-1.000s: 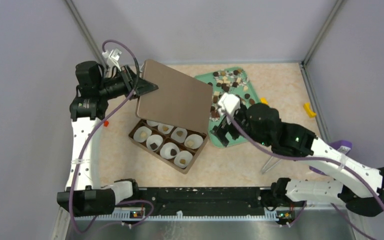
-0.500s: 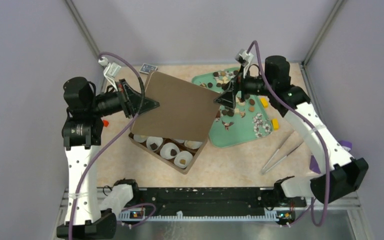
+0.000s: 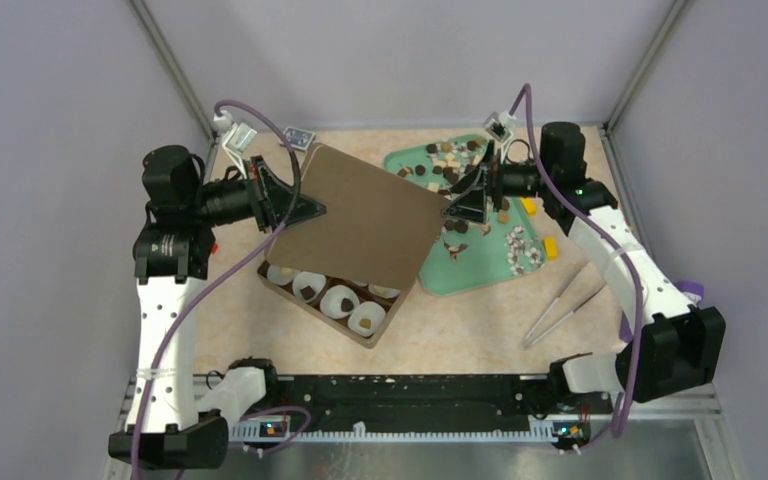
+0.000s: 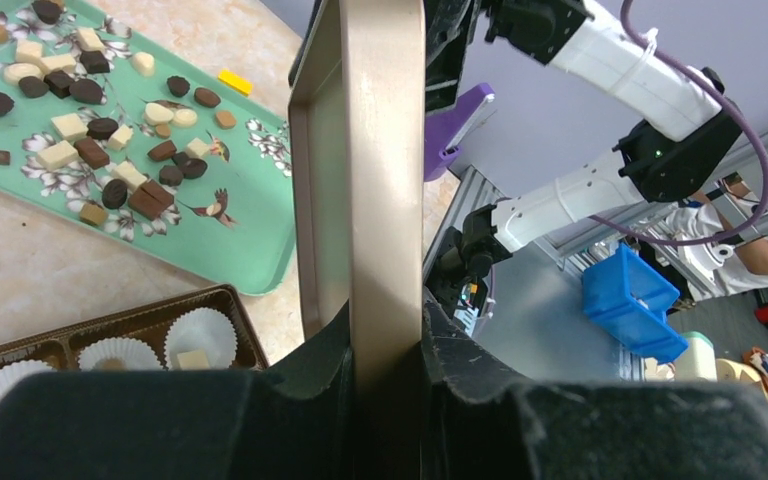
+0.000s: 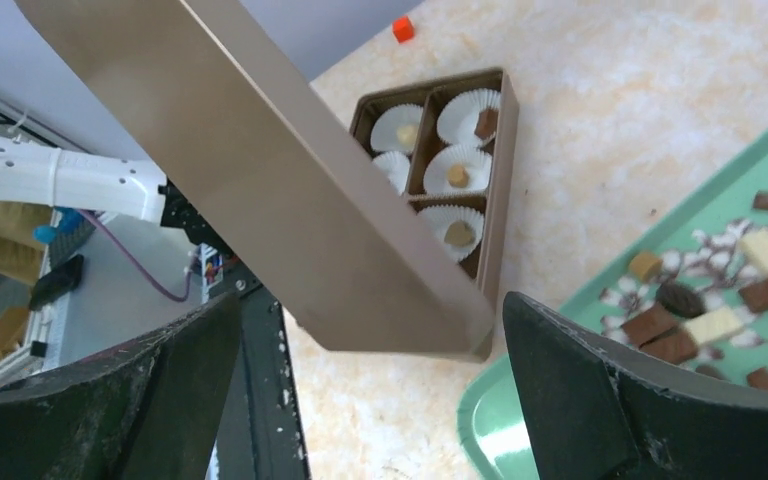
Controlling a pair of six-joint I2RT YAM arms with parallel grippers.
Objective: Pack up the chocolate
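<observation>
Left claw (image 4: 385, 335) pinches one lid (image 3: 365, 215) edge, tilted over the box (image 3: 380, 330); right claw (image 5: 370, 300) gapes around the opposite corner. Chocolate (image 4: 90, 155) fills the cups (image 3: 342, 300), and more lies on the tray (image 4: 250, 265). Closing, I reckon: next, the right grips it and the left lets go.

Your left gripper (image 3: 305, 208) holds the brown lid (image 3: 360, 215) over the box (image 3: 375, 330). Your right gripper (image 3: 457, 205) is at its other side, above the green tray (image 3: 460, 282) of chocolate (image 3: 450, 160).
</observation>
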